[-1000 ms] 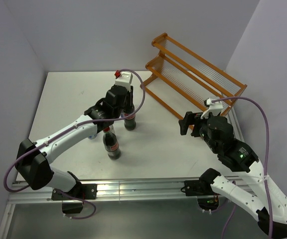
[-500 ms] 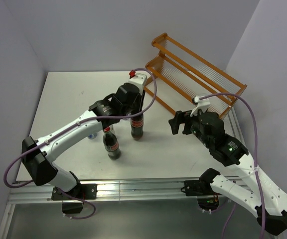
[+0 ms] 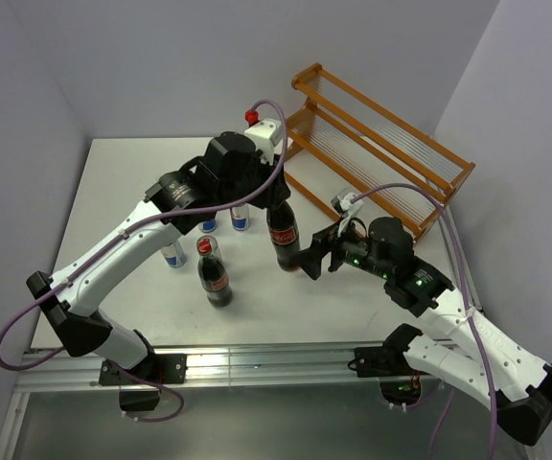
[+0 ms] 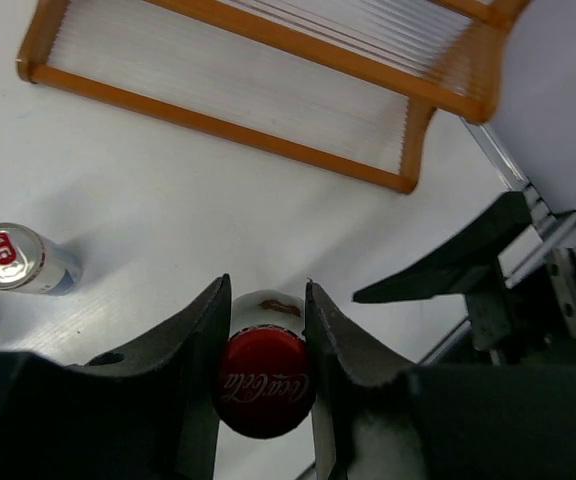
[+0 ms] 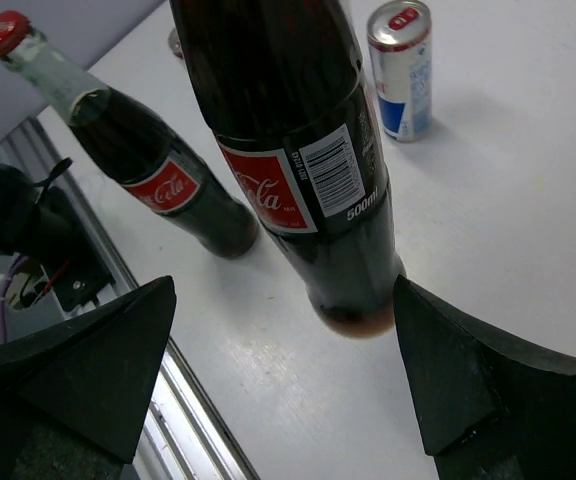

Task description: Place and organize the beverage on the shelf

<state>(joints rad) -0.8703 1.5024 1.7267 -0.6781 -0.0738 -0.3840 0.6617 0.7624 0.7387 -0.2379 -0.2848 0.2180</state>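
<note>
Top external view: the dark cola bottle with red cap and red label point(image 3: 283, 238) hangs upright in the left pincer above the white table point(image 3: 132, 182), long axis vertical. Its base hangs clear of the table.

The left pincer point(image 3: 273, 203) comes down from above and is pinched on the neck just under the cap. The left wrist view confirms both fingers pressed against the neck.

The right pincer point(image 3: 307, 259) lies to the bottle's right, level with its lower body. Its fingers are spread wide and point at the bottle side-on. In the right wrist view the bottle sits close to the right-hand finger, with a clear gap only on the left side and no contact.

The orange-brown wooden two-tier shelf with pale rods point(image 3: 372, 144) lies behind and to the right, beyond the right arm. The right arm is the nearer one to it.

Judgement: the coming move turns on the right pincer advancing leftward until the body is well inside the gap, then closing across the upright axis.

A second cola bottle point(image 3: 215, 273) stands apart to the left. The slim silver-blue cans point(image 3: 241, 220) stand behind it.
</note>
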